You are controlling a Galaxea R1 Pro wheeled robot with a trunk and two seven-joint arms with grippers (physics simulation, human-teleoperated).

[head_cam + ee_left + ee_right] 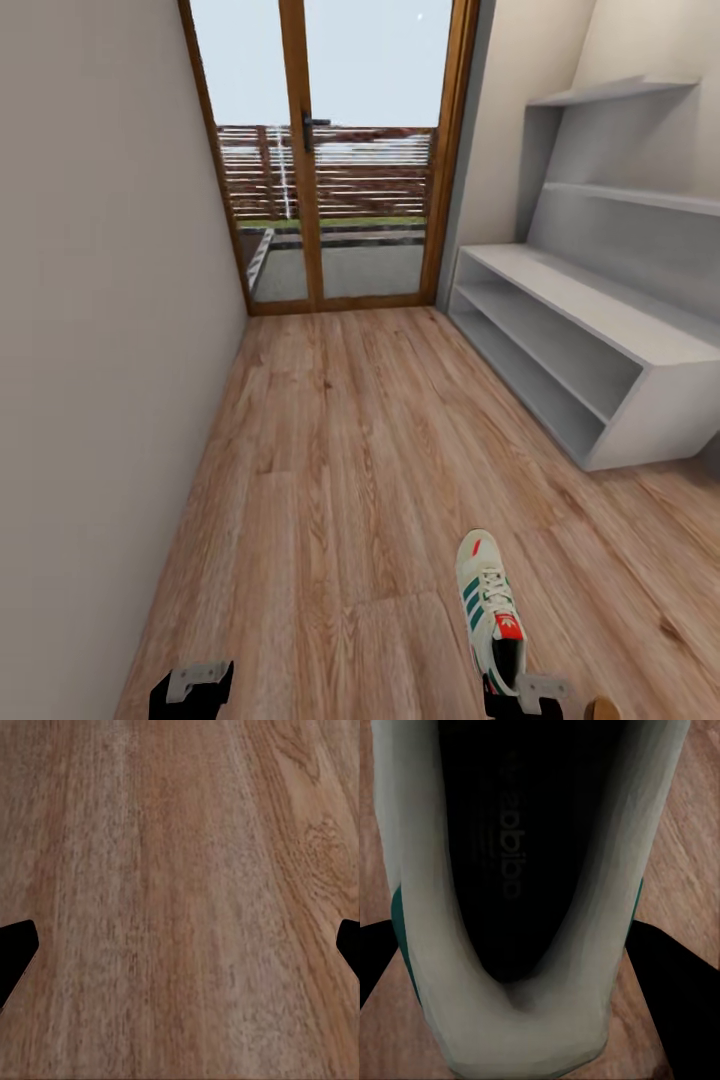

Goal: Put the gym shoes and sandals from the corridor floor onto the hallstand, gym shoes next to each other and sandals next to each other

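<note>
One gym shoe (487,606), white with green stripes and a red tab, is held in my right gripper at the lower right, toe pointing away from me. My right gripper (525,700) sits at its heel. In the right wrist view the dark shoe opening (510,855) looms close, and the black fingers (675,997) press in on both sides of the heel, narrower than fully open. The left gripper (192,690) hangs open over bare planks (180,870). The white hallstand (640,340) stands along the right wall. A brown tip (603,708) at the bottom edge may be a sandal.
A plain wall (100,350) runs close along the left. A wood-framed glass door (335,160) closes the far end of the corridor. The wood floor stretches between me and the rack, whose bench top and low shelves hold nothing.
</note>
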